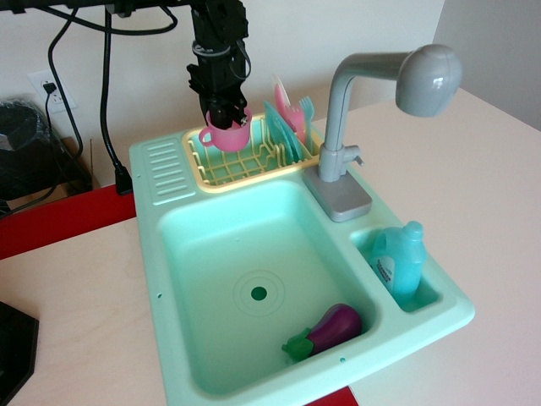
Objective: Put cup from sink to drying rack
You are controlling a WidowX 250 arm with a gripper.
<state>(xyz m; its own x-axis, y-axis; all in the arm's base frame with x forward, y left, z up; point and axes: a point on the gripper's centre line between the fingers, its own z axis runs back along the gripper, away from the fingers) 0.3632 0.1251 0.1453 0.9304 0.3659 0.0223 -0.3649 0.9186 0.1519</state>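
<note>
The pink cup hangs upright in my gripper, which is shut on its rim. Its handle points left. It is held just above the back left part of the pale-yellow drying rack, clear of the basin. The mint-green sink lies below and in front, with its round drain bare. My arm reaches in from the upper left.
Pink and teal plates and a fork stand in the rack's right side. The grey faucet rises at the right. A purple eggplant lies in the basin's front. A blue bottle stands in the side compartment.
</note>
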